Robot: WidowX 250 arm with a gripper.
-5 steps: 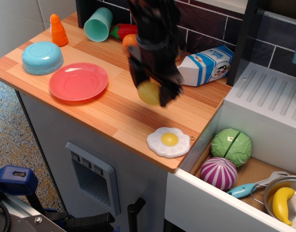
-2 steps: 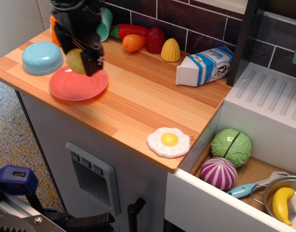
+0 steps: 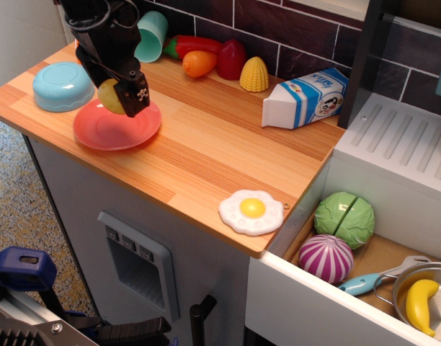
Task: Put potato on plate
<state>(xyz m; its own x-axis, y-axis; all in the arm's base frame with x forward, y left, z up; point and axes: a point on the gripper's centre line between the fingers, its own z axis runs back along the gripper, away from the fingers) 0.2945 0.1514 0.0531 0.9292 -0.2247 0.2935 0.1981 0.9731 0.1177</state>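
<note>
The dull yellow-tan potato (image 3: 110,96) is held in my black gripper (image 3: 119,97), which is shut on it. The gripper hangs just above the pink-red plate (image 3: 118,127), over its upper middle part. The plate lies flat on the wooden counter at the left. I cannot tell whether the potato touches the plate surface. My arm comes down from the top left and hides part of the counter behind it.
A light-blue bowl (image 3: 62,86) sits upside down left of the plate. A teal cup (image 3: 150,35), orange toy (image 3: 199,63), red pepper (image 3: 230,59), corn (image 3: 254,74) and milk carton (image 3: 305,96) line the back. A fried egg (image 3: 252,211) lies near the front edge. A drawer (image 3: 364,259) stands open at right.
My gripper carried the potato from the counter's middle leftward to above the plate. In the last half second it stayed at about the same height over the plate.
</note>
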